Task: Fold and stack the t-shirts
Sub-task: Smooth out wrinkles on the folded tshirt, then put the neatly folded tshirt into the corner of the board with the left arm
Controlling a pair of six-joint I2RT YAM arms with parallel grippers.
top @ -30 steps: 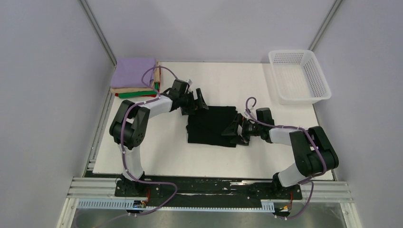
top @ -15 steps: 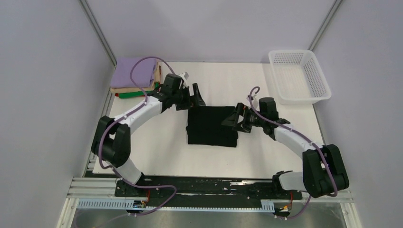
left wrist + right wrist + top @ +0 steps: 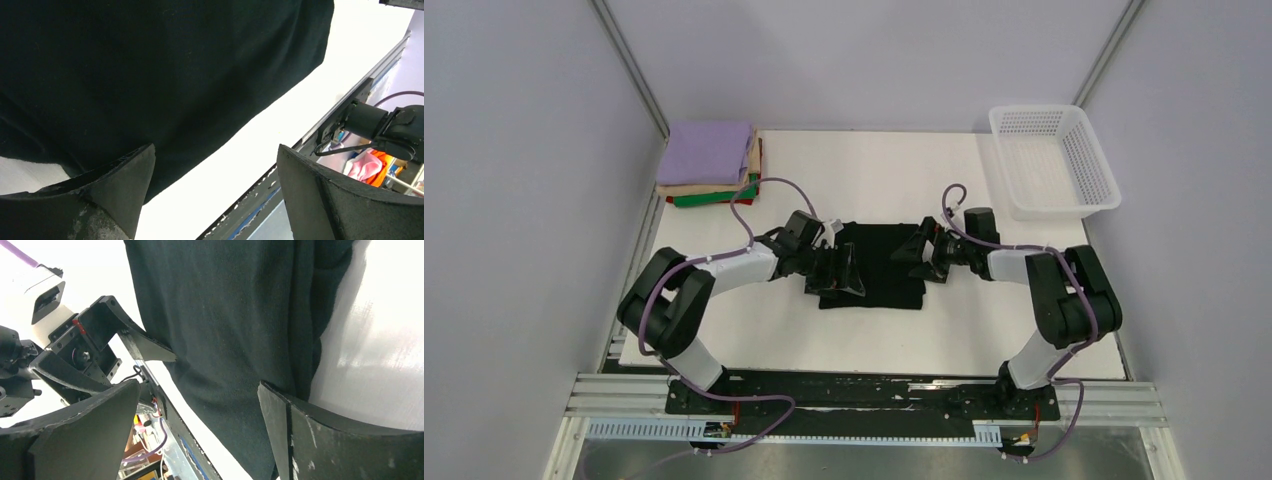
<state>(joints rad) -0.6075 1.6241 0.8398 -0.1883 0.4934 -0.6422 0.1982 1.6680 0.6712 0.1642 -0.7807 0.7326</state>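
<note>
Top external: black t-shirt (image 3: 879,272) spans from left hand (image 3: 848,274) to right hand (image 3: 911,258).

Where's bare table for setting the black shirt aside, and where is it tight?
Free: table between folded stack and basket; also the near strip in front of the black shirt. Tight: mid-table, where both arms' open jaws flank that shirt.

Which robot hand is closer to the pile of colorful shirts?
Left. The left gripper is at the black shirt's left side, toward the pile; the right gripper is at its right side, farther off.
</note>
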